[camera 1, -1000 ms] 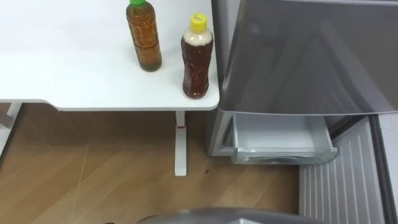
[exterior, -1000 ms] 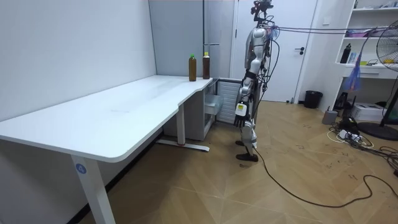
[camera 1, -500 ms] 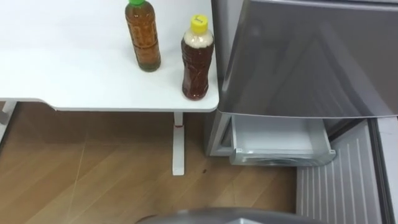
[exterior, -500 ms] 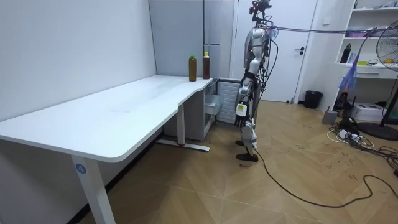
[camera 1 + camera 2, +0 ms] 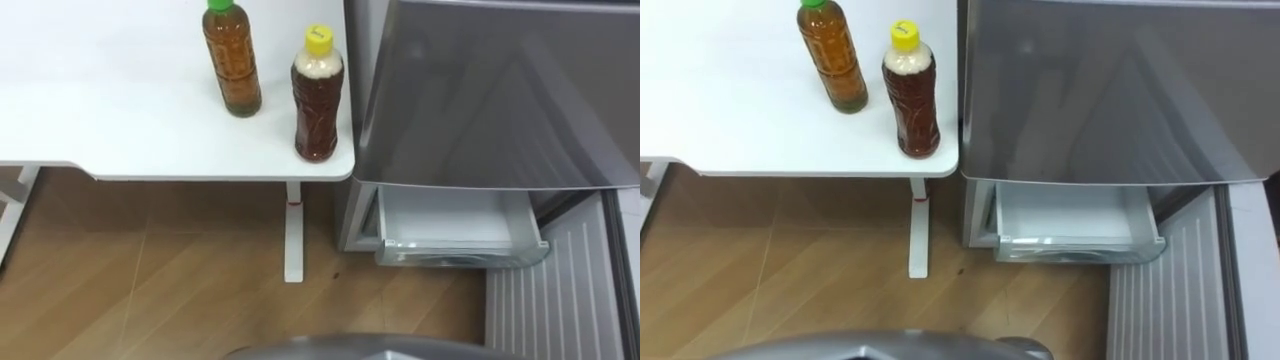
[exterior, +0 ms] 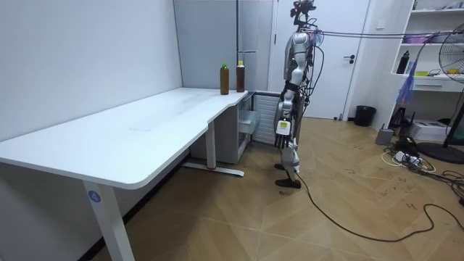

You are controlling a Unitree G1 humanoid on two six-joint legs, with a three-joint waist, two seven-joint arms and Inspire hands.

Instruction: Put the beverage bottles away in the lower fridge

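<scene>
**Both drinks on table, lower drawer open**

- White table [image 5: 100, 110] takes the eye views' left side, on white legs over a wood floor [image 5: 150, 285].
- Green-capped bottle [image 5: 232, 62] stands upright on the table, back from the front edge. It holds amber liquid.
- Yellow-capped bottle [image 5: 318, 100] stands just right of it and nearer the front, at the table's right corner. It is upright, holds darker liquid, and is close to the first bottle but not touching it.
- Grey fridge [image 5: 490, 100] sits right beside the table edge, upper door closed.
- Lower drawer [image 5: 450, 215] is pulled out below that door, with a white inside and nothing in it.
- Ribbed lower door [image 5: 550, 300] is swung open at the far right.
- In the room view the robot stands upright on the floor in front of the fridge, at the table's far end.
- Left hand [image 6: 283, 130] hangs at its side, well apart from both bottles. Its fingers are fully open.
</scene>
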